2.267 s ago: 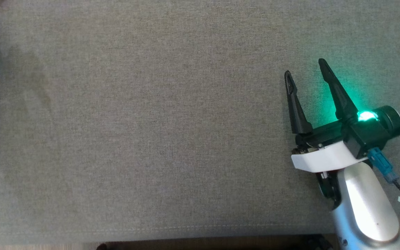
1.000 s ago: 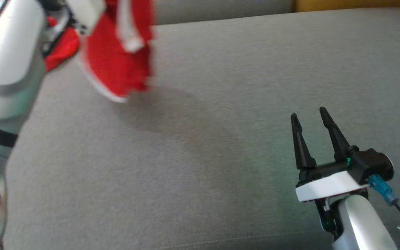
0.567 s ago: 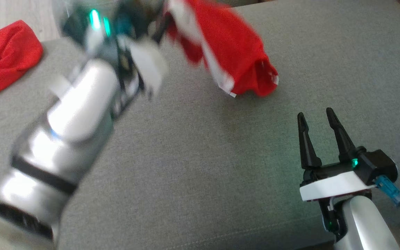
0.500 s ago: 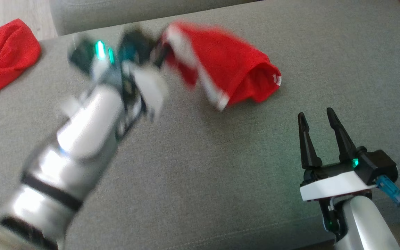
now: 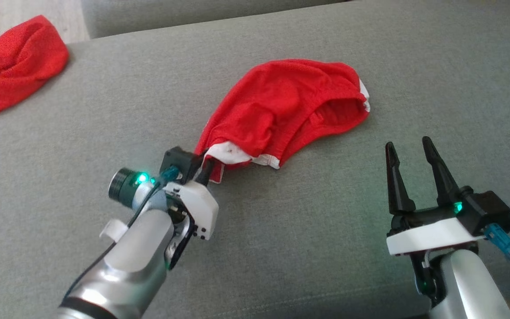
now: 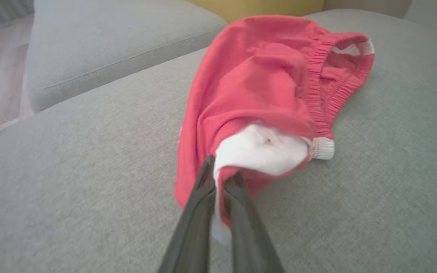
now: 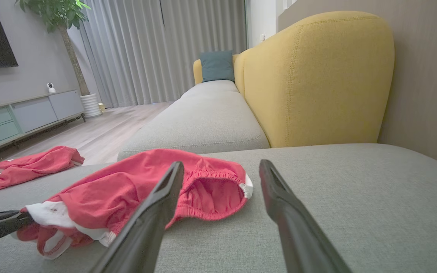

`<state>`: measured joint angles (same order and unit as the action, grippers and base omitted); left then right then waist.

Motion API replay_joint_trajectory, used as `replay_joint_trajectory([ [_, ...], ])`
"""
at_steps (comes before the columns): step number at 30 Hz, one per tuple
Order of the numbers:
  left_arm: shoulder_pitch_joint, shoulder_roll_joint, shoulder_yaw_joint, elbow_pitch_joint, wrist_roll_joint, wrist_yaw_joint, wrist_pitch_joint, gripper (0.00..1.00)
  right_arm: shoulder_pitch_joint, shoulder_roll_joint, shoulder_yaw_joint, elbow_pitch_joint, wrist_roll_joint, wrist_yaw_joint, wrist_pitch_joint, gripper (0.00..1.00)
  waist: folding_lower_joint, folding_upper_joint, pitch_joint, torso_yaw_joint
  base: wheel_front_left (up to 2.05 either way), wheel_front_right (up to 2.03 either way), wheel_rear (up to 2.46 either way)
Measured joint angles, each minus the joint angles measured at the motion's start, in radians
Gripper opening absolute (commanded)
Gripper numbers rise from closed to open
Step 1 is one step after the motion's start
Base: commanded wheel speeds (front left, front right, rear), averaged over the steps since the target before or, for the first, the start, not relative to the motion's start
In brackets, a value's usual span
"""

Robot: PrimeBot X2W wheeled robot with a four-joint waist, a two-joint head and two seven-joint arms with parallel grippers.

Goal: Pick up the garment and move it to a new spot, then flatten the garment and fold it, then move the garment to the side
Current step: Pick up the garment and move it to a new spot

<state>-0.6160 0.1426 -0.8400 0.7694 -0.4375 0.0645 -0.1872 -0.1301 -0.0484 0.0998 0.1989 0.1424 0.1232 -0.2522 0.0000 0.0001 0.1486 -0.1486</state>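
The garment (image 5: pixel 281 102) is a red pair of shorts with white trim and an elastic waistband. It lies crumpled in the middle of the grey sofa cushion (image 5: pixel 82 133), its waistband opening turned to the right. My left gripper (image 5: pixel 209 163) is shut on the white trim at the garment's near left end. The left wrist view shows the garment (image 6: pixel 256 76) stretching away from that gripper (image 6: pixel 220 170), white cloth pinched between the fingers. My right gripper (image 5: pixel 407 142) stands open at the lower right, apart from the garment (image 7: pixel 127 189). Nothing is between the fingers of this gripper (image 7: pixel 221 163).
A second red garment (image 5: pixel 11 62) lies at the cushion's far left edge. Another grey cushion (image 5: pixel 193 13) adjoins at the back, and a yellow backrest (image 7: pixel 317 76) rises on the right. The cushion's front seam (image 5: pixel 281 305) runs along the bottom.
The head camera has shifted. My left arm swung the garment in from the upper left, lowered it onto the cushion and drew back toward the front. The right gripper stayed open.
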Motion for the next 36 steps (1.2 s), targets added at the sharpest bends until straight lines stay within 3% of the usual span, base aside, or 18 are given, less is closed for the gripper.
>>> replay_joint_trajectory([
  [9,0.069,-0.016,0.097,-0.089,-0.048,0.053,-0.061,1.00,0.016,0.000,-0.007,0.008,-0.012,0.000,0.000,1.00,0.0000,0.0000,-0.040,0.035,0.00,0.00,0.00],
  [17,0.312,0.011,0.278,-0.401,-0.004,0.157,-0.062,1.00,0.054,0.001,-0.016,0.020,-0.029,0.000,0.000,1.00,0.0000,0.0000,-0.097,0.080,0.00,0.00,0.00],
  [22,0.482,0.012,0.346,-0.523,0.031,0.176,-0.062,1.00,0.074,0.001,-0.019,0.026,-0.029,0.000,0.000,1.00,0.0000,0.0000,-0.133,0.113,0.00,0.00,0.00],
  [36,0.726,-0.016,0.506,-0.700,0.138,0.189,-0.062,1.00,0.173,0.002,-0.010,0.034,0.008,0.000,0.000,1.00,0.0000,0.0000,-0.184,0.147,0.00,0.00,0.00],
])
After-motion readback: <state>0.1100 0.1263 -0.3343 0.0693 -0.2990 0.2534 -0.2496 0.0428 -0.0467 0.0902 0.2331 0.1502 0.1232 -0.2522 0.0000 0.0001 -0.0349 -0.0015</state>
